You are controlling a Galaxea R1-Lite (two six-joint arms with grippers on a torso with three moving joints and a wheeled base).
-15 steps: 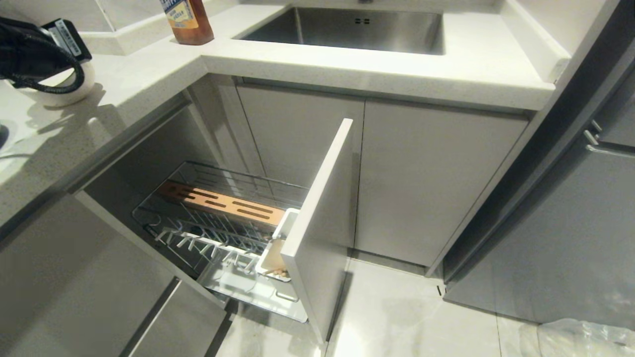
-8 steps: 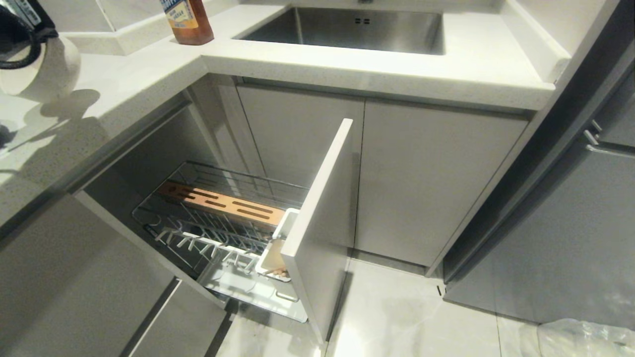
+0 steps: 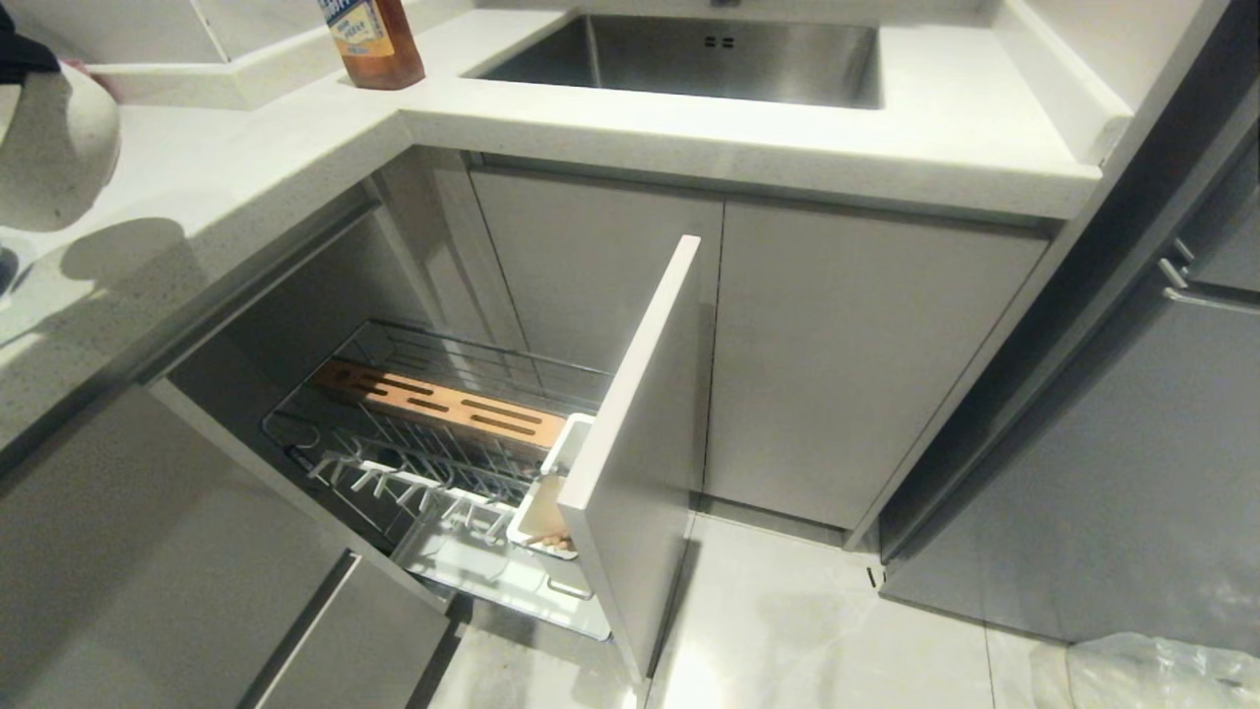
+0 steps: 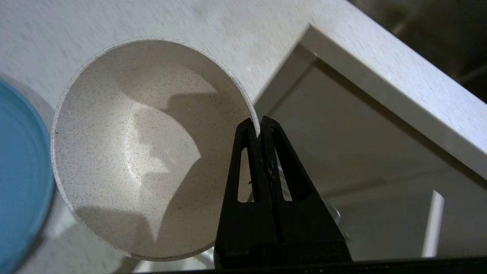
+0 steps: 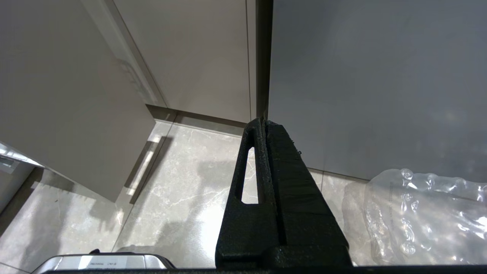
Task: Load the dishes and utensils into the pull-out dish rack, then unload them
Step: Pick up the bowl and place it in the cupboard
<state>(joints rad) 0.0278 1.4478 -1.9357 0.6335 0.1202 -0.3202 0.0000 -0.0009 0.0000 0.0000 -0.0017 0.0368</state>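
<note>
Nearest you, your left gripper [image 4: 259, 128] pinches the rim of the speckled bowl [image 4: 144, 144], held tilted on edge above the counter [image 3: 246, 167] beside the blue plate [image 4: 19, 171], while your right gripper [image 5: 263, 123] hangs closed, empty, over the floor [image 5: 182, 190].

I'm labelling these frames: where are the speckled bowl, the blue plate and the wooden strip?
speckled bowl [image 4: 144, 152], left wrist view, inner wall.
blue plate [image 4: 19, 171], left wrist view, flat face.
wooden strip [image 3: 443, 402], head view, slotted top.

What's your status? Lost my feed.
Left claw shut on bowl rim, lifted over counter. Right claw shut, parked low over floor. Rack pulled out, path clear.
</note>
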